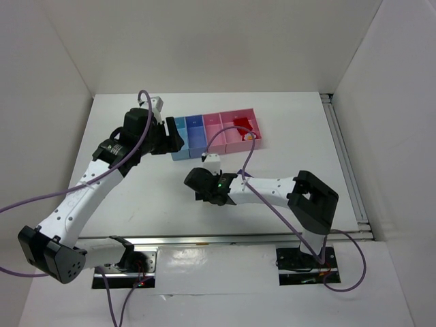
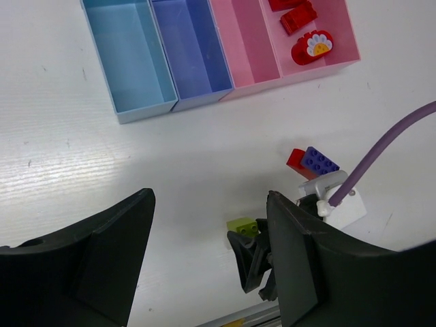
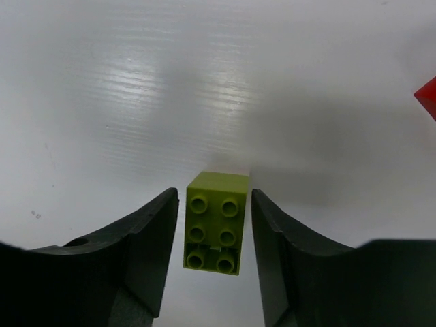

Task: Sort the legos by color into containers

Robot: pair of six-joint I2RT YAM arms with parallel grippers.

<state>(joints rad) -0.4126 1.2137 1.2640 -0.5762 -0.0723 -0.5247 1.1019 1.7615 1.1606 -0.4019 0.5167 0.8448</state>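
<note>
The right gripper (image 3: 214, 196) closely flanks the yellow-green lego (image 3: 212, 231) on the bench (image 3: 102, 82); whether it pinches, I cannot tell. The left gripper (image 2: 210, 199) hangs spread, containers (image 2: 143, 111) at its 12 o'clock.

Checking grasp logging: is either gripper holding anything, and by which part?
The left gripper is open and holds nothing. The right gripper straddles the yellow-green brick at its two long sides; whether it actually clamps the brick cannot be told.
</note>
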